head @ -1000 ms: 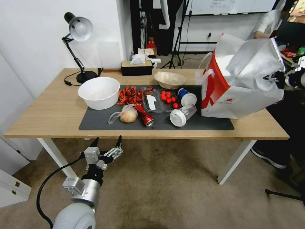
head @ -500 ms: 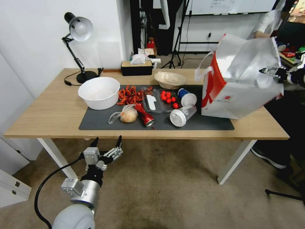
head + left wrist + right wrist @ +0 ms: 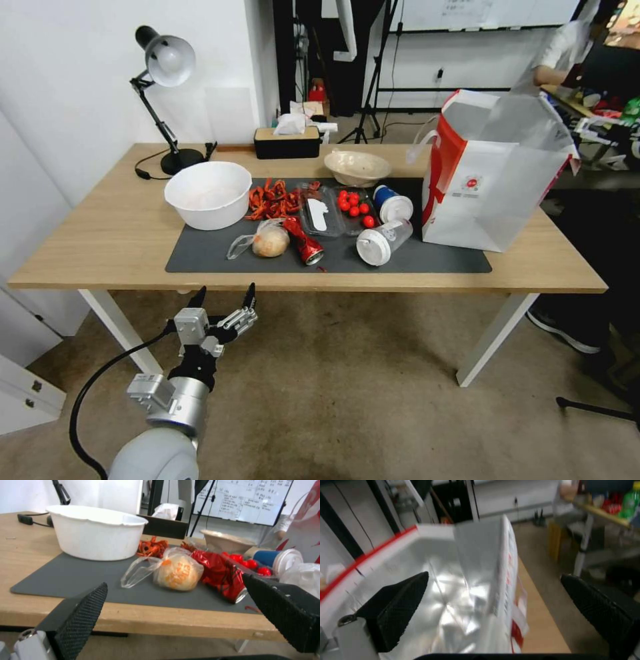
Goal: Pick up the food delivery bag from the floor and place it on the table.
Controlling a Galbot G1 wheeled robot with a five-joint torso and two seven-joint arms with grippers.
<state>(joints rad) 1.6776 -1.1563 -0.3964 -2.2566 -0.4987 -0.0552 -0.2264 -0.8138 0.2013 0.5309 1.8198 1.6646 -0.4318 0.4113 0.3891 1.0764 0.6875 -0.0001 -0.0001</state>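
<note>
The food delivery bag [image 3: 497, 193], white with a red side panel and foil lining, stands upright on the right end of the table [image 3: 100, 247], partly on the dark grey mat [image 3: 200, 257]. My right gripper [image 3: 598, 128] is open beside the bag's top right edge and touches nothing. In the right wrist view that gripper [image 3: 495, 575] hangs over the bag's open foil mouth [image 3: 453, 610], its fingers spread wide. My left gripper [image 3: 223, 300] is open and holds nothing, at about tabletop height just in front of the table's front edge; in the left wrist view it [image 3: 174, 580] faces the mat.
On the mat lie a white bowl [image 3: 208, 193], red shells [image 3: 270, 199], a tray of tomatoes [image 3: 353, 207], two tipped cups [image 3: 383, 240], a crushed red can [image 3: 303, 243] and a bagged bread roll [image 3: 269, 241]. A desk lamp [image 3: 163, 67] and a tissue box [image 3: 287, 141] stand behind.
My right gripper has let go of the bag's rim and risen. The bag has swung from tilted to upright. The left arm has not moved.
</note>
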